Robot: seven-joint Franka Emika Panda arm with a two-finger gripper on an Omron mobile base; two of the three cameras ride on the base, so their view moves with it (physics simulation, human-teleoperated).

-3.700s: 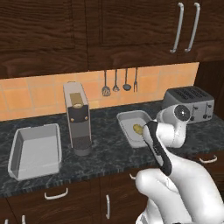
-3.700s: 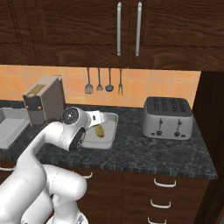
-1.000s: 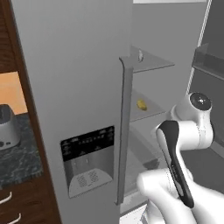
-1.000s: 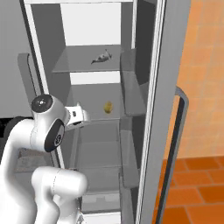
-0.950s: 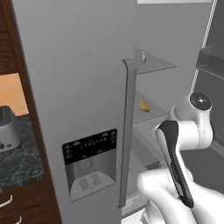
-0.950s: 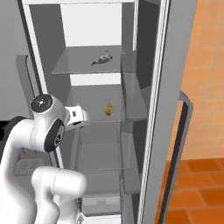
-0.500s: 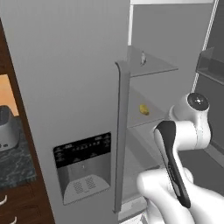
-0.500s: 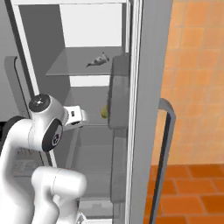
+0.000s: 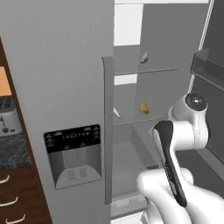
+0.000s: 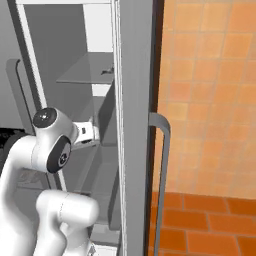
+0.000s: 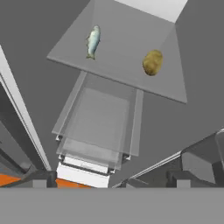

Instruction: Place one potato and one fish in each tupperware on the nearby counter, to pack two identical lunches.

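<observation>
Grey and tall, the open refrigerator [image 9: 65, 87] stands before the robot, its closed left door carrying a dark dispenser panel [image 9: 73, 156] and a long grey handle [image 9: 108, 131]. Beside it, at the left of the left base view, runs the black marbled stone counter [image 9: 11, 148], with a boxy steel toaster [image 9: 8, 116] on it. Inside the refrigerator, a flat grey shelf [image 11: 127, 57] carries one small oval yellow-olive potato [image 11: 152, 62] and one slender silvery-green fish [image 11: 92, 41], lying well apart. Another fish [image 9: 144, 57] rests on the shelf above. Facing that lower shelf, the gripper [image 11: 109, 181] holds nothing, its dark fingertips [image 11: 41, 178] spread wide.
</observation>
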